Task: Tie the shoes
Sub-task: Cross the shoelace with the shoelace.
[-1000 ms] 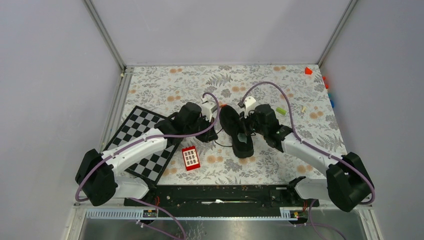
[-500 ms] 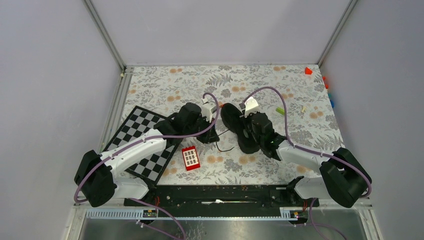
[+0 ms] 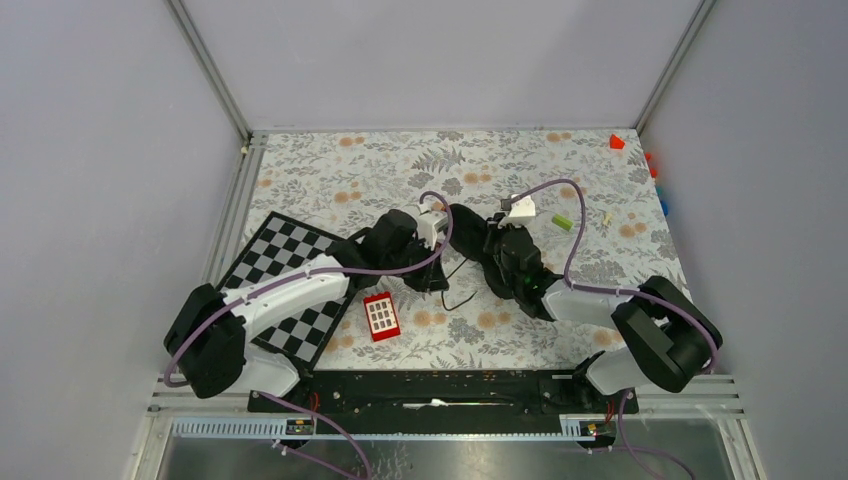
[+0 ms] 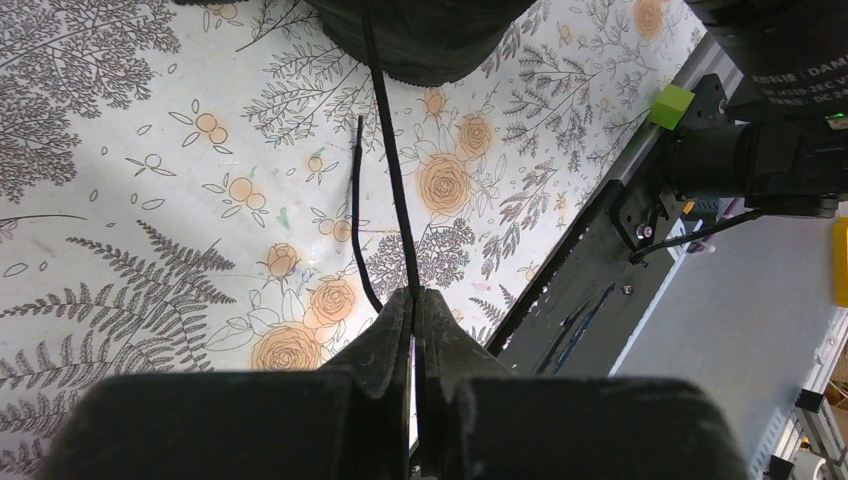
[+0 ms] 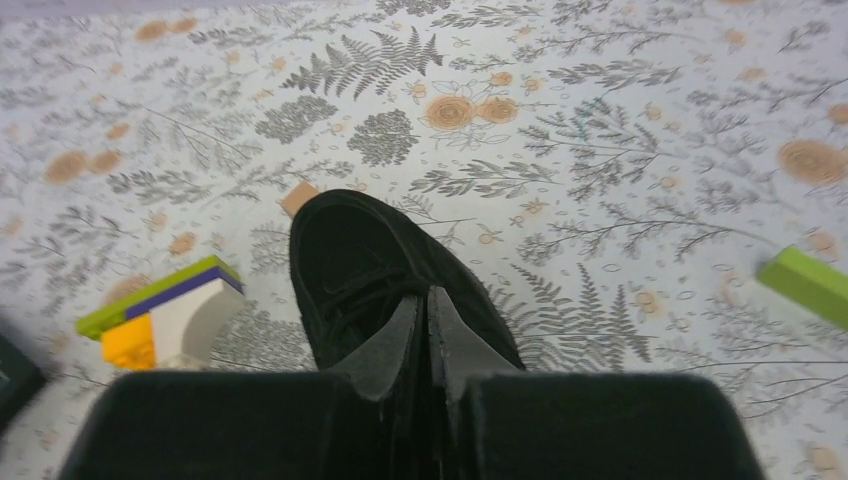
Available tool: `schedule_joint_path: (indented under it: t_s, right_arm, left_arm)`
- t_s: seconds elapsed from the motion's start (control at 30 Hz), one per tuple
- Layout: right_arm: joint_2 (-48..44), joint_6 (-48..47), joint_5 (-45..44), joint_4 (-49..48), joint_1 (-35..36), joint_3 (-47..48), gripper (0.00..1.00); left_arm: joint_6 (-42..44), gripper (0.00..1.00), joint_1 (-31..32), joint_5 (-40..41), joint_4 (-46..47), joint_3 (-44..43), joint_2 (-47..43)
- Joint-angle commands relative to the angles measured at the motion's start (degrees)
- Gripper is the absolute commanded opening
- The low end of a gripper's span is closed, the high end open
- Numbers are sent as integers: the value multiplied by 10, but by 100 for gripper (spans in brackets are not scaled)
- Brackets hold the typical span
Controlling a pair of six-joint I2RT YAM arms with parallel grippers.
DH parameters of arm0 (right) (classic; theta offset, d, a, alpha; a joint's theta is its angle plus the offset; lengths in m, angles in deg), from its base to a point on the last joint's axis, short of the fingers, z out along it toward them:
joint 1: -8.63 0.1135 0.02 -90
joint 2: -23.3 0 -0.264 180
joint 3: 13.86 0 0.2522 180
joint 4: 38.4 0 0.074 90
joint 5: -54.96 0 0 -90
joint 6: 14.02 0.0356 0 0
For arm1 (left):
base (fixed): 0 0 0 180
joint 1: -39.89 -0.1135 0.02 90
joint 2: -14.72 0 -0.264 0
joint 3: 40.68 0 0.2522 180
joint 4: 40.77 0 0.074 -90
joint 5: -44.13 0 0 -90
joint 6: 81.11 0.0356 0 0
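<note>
Lying near the middle of the flowered table [image 3: 330, 175], the black sneaker [image 3: 468, 236] has its toe turned to the far left. One thin lace [image 4: 390, 170] goes straight and tight from the shoe to the left gripper [image 4: 415, 295], which stands just left of the shoe with its fingers clenched on this lace. The free end of this lace hangs loose from the fingers. The right gripper [image 5: 424, 298] hangs over the laced part of the shoe with its fingers pressed together; if a lace is between them I cannot tell. A red block [image 3: 381, 316] lies near the left gripper, with a chessboard [image 3: 285, 270] further left. A green block [image 3: 563, 222] lies to the right of the shoe.
</note>
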Motion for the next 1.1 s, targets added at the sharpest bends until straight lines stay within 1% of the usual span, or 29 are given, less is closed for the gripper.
schedule_joint_path:
  t_s: [0.0, 0.1, 0.23, 0.43, 0.57, 0.73, 1.07]
  right_arm:
    - [4, 95, -26, -80, 1, -3, 8]
    - [-10, 107, -21, -70, 1, -15, 19]
    - [-23, 109, 0, -38, 0, -19, 24]
    - [-21, 137, 29, -45, -6, -41, 29]
    - [-28, 145, 35, -36, -15, -46, 37]
    - [-55, 136, 47, -19, -23, -49, 41]
    - [-94, 120, 65, 19, -25, -45, 42]
  left_arm:
    - [-14, 0, 4, -8, 44, -25, 16]
    - [-15, 0, 4, -3, 51, -30, 23]
    - [-13, 0, 4, -2, 52, -32, 29]
    - [-11, 0, 4, 4, 50, -26, 22]
    - [-9, 0, 4, 8, 48, -24, 18]
    - [-9, 0, 4, 9, 48, -23, 16]
    - [-9, 0, 4, 9, 48, -26, 18]
